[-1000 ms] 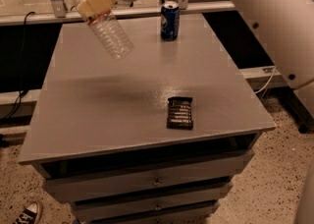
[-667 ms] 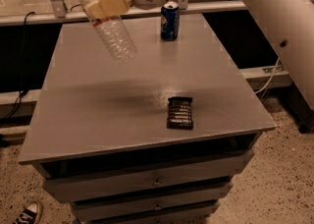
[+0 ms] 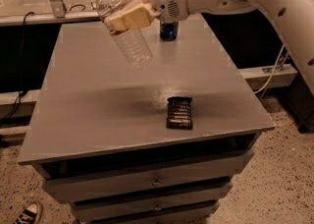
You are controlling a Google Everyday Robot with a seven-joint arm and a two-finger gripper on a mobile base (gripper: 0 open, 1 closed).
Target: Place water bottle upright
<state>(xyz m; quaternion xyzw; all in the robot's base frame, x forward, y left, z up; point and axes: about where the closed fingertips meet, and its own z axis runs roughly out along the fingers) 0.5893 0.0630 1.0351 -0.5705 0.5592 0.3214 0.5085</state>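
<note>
The water bottle is clear ribbed plastic with a white cap. It hangs tilted in the air above the back left of the grey table, cap up and to the left, base down and to the right. My gripper is shut on the bottle's upper part near the label, its tan fingers wrapped around the neck area. The white arm reaches in from the upper right.
A blue soda can stands at the table's back edge, partly hidden behind my wrist. A dark snack packet lies flat right of centre near the front. Drawers run below the tabletop. A shoe shows on the floor at lower left.
The gripper and bottle have shifted to the right and slightly nearer over the table. The bottle has turned a little more upright. The can and packet have not moved.
</note>
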